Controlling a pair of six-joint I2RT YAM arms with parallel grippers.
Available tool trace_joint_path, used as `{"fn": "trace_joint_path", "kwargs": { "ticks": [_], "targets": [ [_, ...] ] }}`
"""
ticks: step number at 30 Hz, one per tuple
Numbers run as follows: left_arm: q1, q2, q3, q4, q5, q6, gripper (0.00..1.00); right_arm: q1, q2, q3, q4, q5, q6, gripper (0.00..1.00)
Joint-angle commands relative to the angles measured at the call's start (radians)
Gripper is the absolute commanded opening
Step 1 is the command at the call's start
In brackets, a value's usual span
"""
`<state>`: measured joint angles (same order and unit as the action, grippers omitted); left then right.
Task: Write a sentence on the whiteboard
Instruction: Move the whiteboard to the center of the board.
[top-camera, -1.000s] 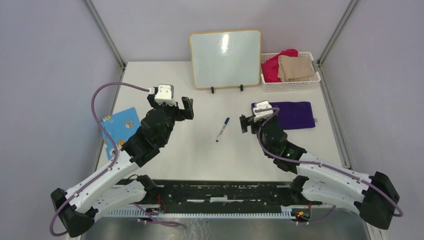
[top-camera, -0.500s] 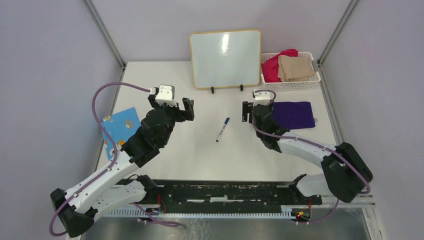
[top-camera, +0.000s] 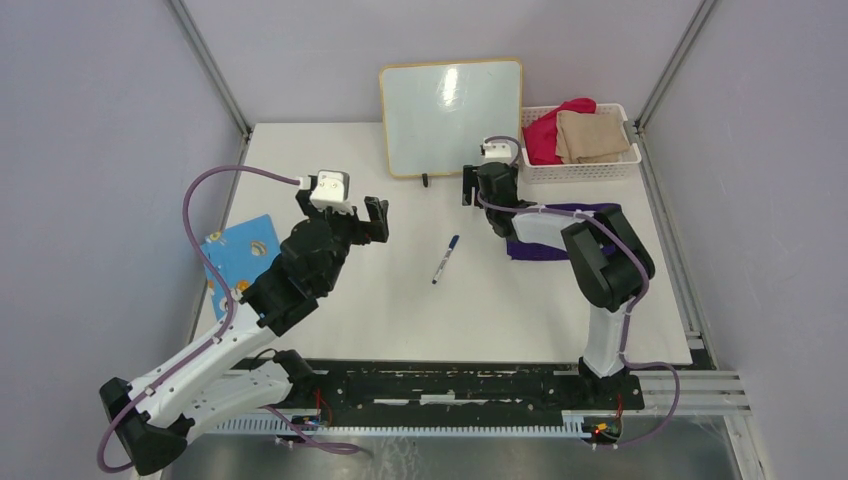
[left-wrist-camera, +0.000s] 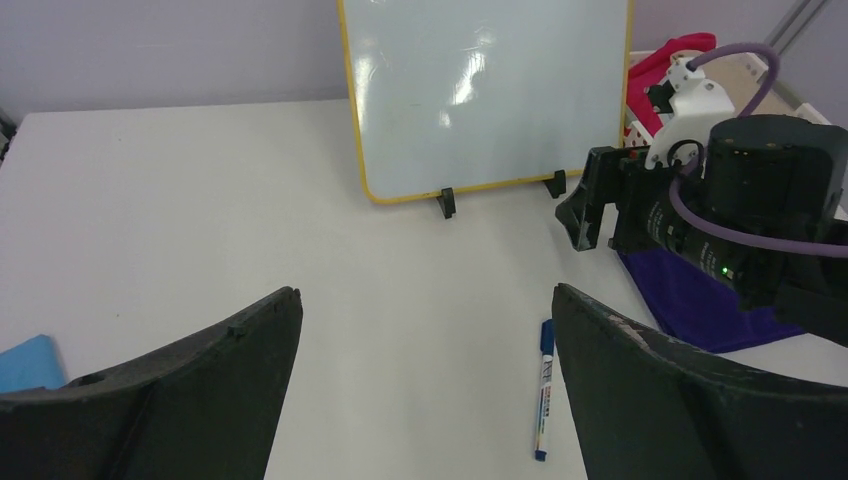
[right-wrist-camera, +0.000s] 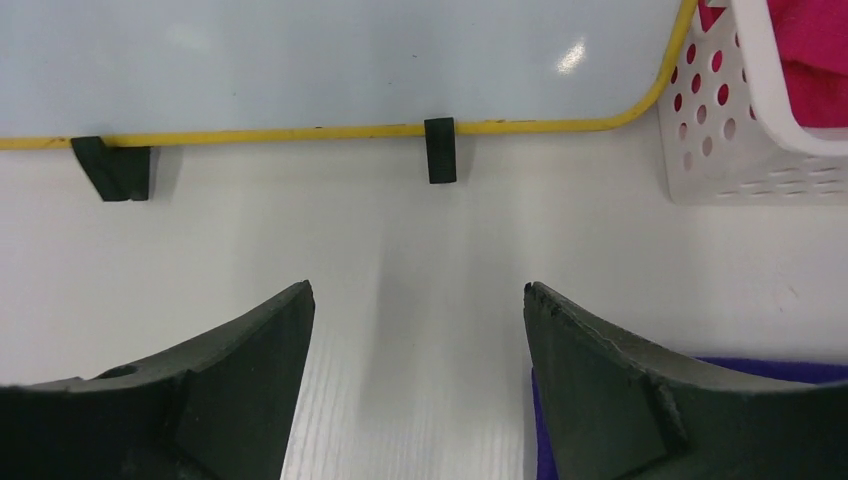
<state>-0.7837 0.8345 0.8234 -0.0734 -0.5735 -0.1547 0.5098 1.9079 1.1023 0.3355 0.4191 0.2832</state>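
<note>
Top external: whiteboard (top-camera: 452, 118) blank, nothing written; marker (top-camera: 445, 259) not yet picked from table (top-camera: 330, 150); left gripper (left-wrist-camera: 425, 295), right gripper (right-wrist-camera: 417, 290) wide, empty.

white-and-black arms (top-camera: 215, 345), looping purple cables (top-camera: 185, 210), curved black fingers (left-wrist-camera: 200, 400)

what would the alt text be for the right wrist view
The lower edge of a blank, yellow-rimmed whiteboard stands on two black feet on a white table, seen between open black jaws. A white perforated basket holding pink cloth sits at right, with a purple cloth nearer the camera.
</note>
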Motion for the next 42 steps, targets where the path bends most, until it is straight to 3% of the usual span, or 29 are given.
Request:
{"fn": "trace_joint_path", "kwargs": {
  "ticks": [1,13,25,36,42],
  "targets": [
    [-0.009,-0.015,0.023,0.026,0.006,0.074,1.00,-0.032,0.069,0.101,-0.003,-0.037,0.000,0.82],
    [-0.020,-0.012,0.020,0.027,0.006,0.079,1.00,-0.071,0.247,0.320,-0.092,-0.076,0.001,0.73],
    [-0.026,0.010,0.016,0.031,0.003,0.088,1.00,-0.090,0.329,0.378,-0.112,-0.086,0.020,0.64],
    [-0.028,0.027,0.013,0.034,0.001,0.093,1.00,-0.104,0.389,0.468,-0.132,-0.081,-0.004,0.63],
    [-0.028,0.031,0.013,0.034,-0.001,0.098,1.00,-0.105,0.404,0.484,-0.132,-0.091,-0.024,0.50]
  ]
}}
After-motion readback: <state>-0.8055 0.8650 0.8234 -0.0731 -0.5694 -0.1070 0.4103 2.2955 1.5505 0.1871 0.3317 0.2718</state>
